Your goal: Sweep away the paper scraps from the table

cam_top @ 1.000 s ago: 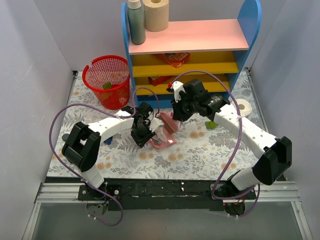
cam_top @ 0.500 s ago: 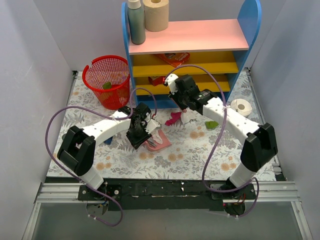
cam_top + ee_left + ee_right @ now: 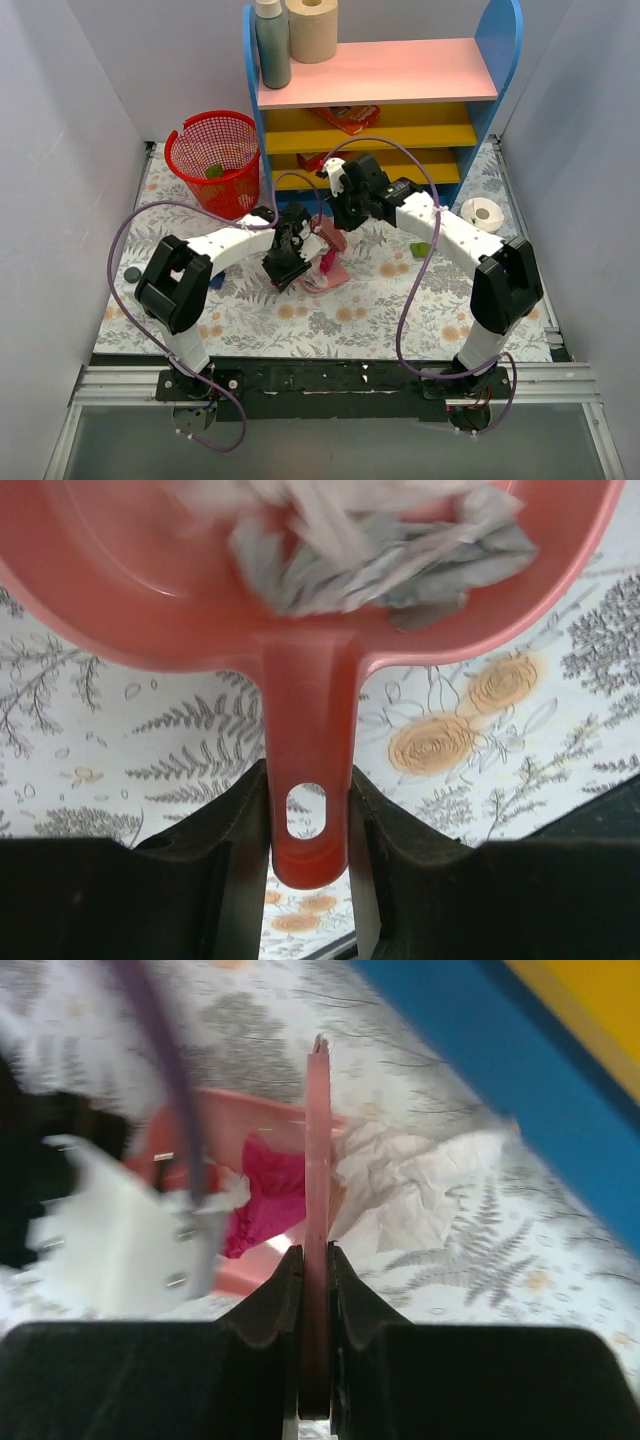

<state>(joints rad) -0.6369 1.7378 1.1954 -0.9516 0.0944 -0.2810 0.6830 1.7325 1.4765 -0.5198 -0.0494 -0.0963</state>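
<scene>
The desk (image 3: 400, 310), covered in white cloth with grey ferns and peach flowers, is carrying a red plastic mesh basket (image 3: 212, 160) at far left, a blue, pink and yellow shelf unit (image 3: 380, 110) along its far edge and a white tape roll (image 3: 487, 213) at right. A pink plastic dustpan (image 3: 325, 275) is resting mid-desk, with a crumpled green paper wad (image 3: 421, 250) lying to its right.

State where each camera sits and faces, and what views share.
Top external: above, behind the bases, looking down on the fern-print table; both arms show.
Left wrist: on left gripper, facing the pink plastic dustpan; fingers clamp its handle.
Right wrist: on right gripper, facing a magenta paper scrap; fingers pinch a thin pink tool.
All share the dustpan.
</scene>
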